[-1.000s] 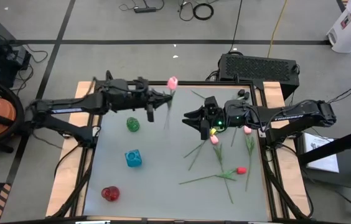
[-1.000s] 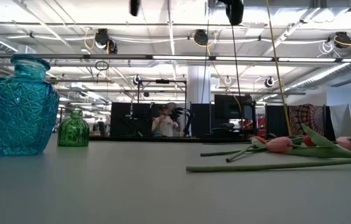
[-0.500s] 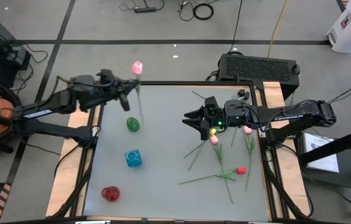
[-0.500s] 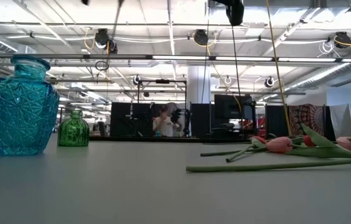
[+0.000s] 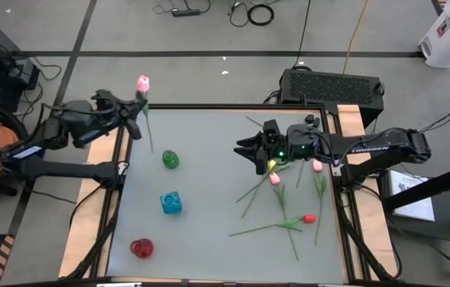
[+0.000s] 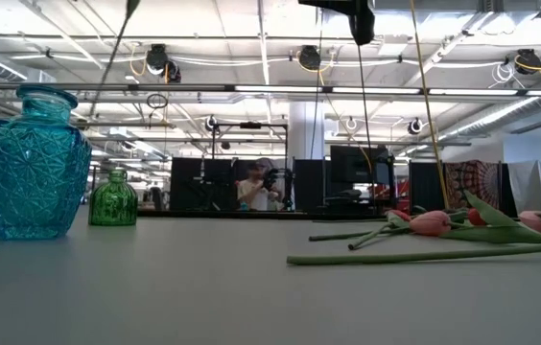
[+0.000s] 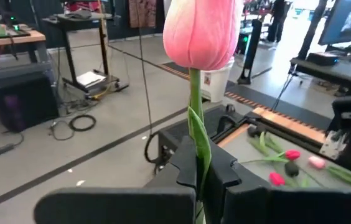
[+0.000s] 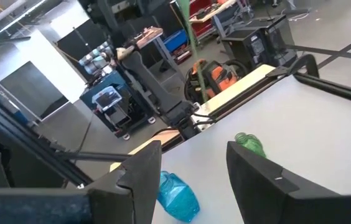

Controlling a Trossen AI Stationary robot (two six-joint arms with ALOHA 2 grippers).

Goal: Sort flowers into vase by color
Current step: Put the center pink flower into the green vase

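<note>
My left gripper point(image 5: 135, 113) hovers over the table's far left corner, shut on a pink tulip point(image 5: 143, 82) with a long green stem point(image 5: 148, 137). The bud point(image 7: 200, 31) fills the top of the left wrist view. In the low view the stem point(image 6: 117, 43) slants down from the top. My right gripper point(image 5: 246, 149) is open above the table's middle right, holding nothing point(image 8: 191, 168). Several tulips lie flat on the right half: pink ones point(image 5: 275, 178) point(image 5: 317, 166) and a red one point(image 5: 309, 218). My left gripper pinches the tulip's stem point(image 7: 198, 158) between its two fingers, a short way below the bud. The fingers come roughly level from the table's left and lie across the stem. The tulip is lifted clear, bud uppermost, its lower stem point(image 5: 151, 147) slanting down freely.
Three glass vases stand on the left half: green point(image 5: 170, 159), blue point(image 5: 171, 202) and red point(image 5: 140, 248). The blue vase point(image 6: 33, 163) and green vase point(image 6: 113, 198) show in the low view. A wooden frame point(image 5: 110, 195) edges the table. A black box point(image 5: 333, 84) sits beyond the far edge.
My left gripper has carried the pink tulip from the table's far middle toward the left edge, ending past the far left corner, still shut on the stem. The tulip stayed lifted clear. My right gripper shifted slightly toward the far edge.
</note>
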